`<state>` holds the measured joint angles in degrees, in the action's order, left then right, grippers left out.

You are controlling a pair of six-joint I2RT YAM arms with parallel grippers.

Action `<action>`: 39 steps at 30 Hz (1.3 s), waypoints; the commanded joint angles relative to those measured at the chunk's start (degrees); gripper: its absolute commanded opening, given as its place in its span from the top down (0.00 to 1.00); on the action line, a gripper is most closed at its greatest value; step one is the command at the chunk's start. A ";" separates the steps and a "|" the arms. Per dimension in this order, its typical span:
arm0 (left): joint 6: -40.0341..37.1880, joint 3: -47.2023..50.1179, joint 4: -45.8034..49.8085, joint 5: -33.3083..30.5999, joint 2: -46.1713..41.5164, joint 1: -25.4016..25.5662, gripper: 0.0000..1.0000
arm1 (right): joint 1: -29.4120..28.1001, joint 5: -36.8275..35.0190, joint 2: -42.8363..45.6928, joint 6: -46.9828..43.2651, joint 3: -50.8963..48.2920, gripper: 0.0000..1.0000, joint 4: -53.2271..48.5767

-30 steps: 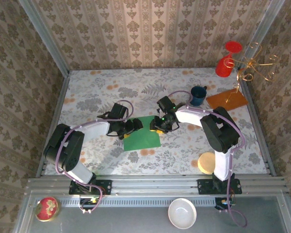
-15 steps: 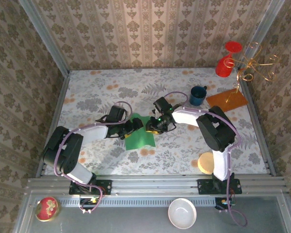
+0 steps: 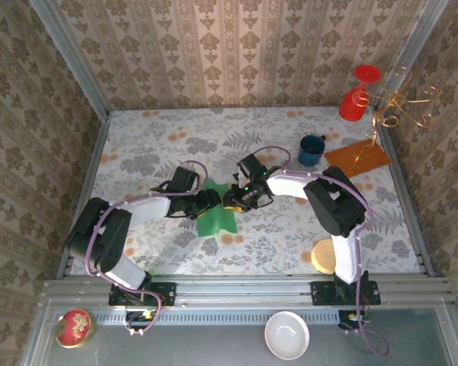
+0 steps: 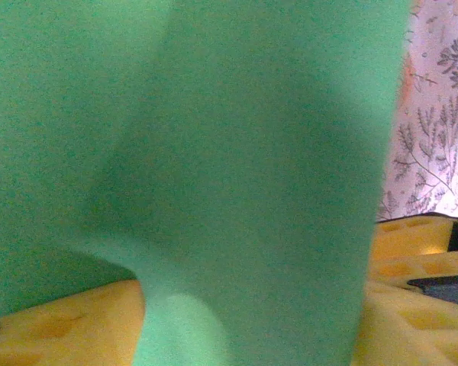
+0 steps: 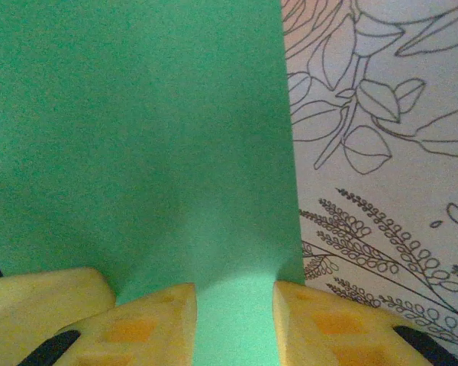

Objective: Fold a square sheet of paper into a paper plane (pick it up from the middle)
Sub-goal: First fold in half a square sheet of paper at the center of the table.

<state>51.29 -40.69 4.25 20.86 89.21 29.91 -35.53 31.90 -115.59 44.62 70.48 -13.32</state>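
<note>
The square sheet of paper [image 3: 217, 221] is bright green and lies buckled on the floral cloth mid-table, humped up between the two grippers. My left gripper [image 3: 212, 200] meets it from the left. In the left wrist view the paper [image 4: 214, 114] bulges up close to the lens, and the yellow fingers [image 4: 53, 324] stand wide apart either side of the hump, so the left gripper [image 4: 237, 324] is open. My right gripper [image 3: 230, 200] comes from the right. Its yellow fingers [image 5: 149, 324] stand a little apart against the paper [image 5: 137, 114], near the sheet's right edge, so the right gripper [image 5: 234, 324] is part open.
A blue mug [image 3: 313, 149] and an orange-brown board [image 3: 357, 157] with a gold wire stand [image 3: 401, 107] sit at the back right, beside a red cup [image 3: 353, 103]. A pale disc [image 3: 325, 255] lies by the right arm's base. A white bowl [image 3: 286, 334] and a red tin [image 3: 73, 328] rest on the near ledge.
The two grippers have come closer together over the sheet. The flat paper has bunched up into a narrower hump between them. The left jaws have narrowed.
</note>
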 commanded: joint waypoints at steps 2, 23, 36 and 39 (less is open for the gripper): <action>-2.53 -0.48 4.95 -1.42 0.82 -0.57 0.42 | 1.05 0.76 1.95 1.52 -2.41 0.66 1.84; -2.24 -7.61 -4.29 20.69 -11.29 -5.07 0.67 | 17.59 10.73 25.93 -0.69 -15.19 0.28 17.39; -1.28 -13.19 -8.63 28.04 -4.48 -0.47 0.69 | 16.39 18.65 26.55 2.71 -23.09 0.25 28.34; -1.25 -12.81 -8.66 27.77 -2.81 -0.29 0.69 | 16.27 18.72 26.45 3.30 -24.20 0.25 29.64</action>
<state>49.76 -52.71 -3.38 46.76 85.19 29.28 -18.85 47.88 -90.30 46.92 47.05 12.95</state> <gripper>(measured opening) 0.312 0.747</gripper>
